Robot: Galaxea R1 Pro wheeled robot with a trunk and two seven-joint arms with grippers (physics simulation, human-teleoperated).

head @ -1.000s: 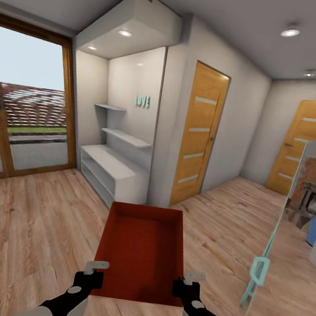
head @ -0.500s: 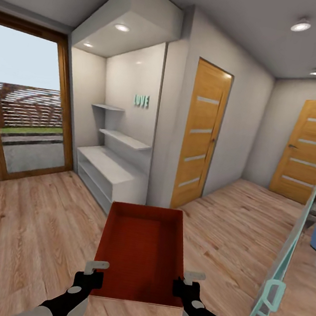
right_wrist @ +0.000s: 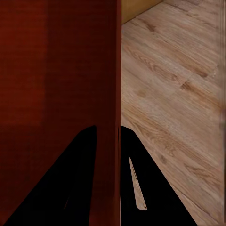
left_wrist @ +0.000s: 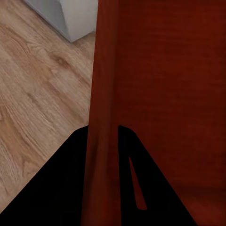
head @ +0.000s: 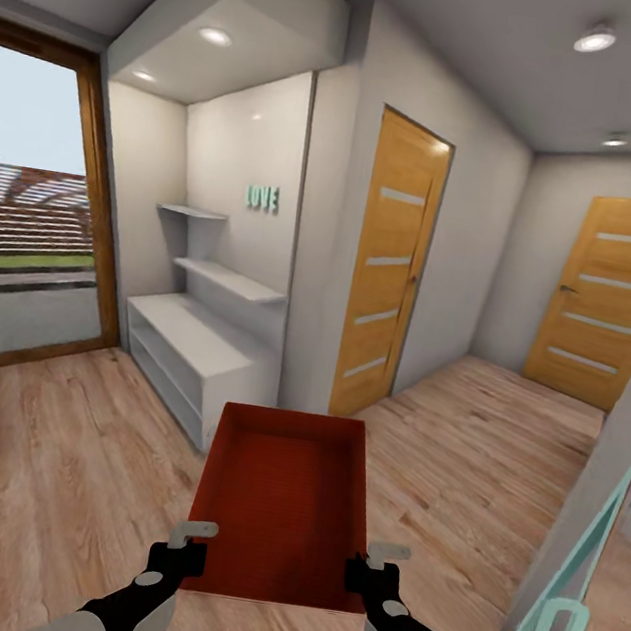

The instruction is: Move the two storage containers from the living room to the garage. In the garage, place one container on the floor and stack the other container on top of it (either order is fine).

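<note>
What my cameras leave hidden or cut off

In my head view my left gripper [head: 187, 551] and right gripper [head: 370, 574] clamp the storage container [head: 285, 498], with my inner fingers showing inside it. The container hides the wood floor [head: 51, 458] beneath it. In both wrist views my fingers are black, featureless shapes and the container runs past the frame edges. The glass door [head: 26, 222] is cut off at the left edge, and the pale teal frame [head: 573, 587] at the right.
</note>
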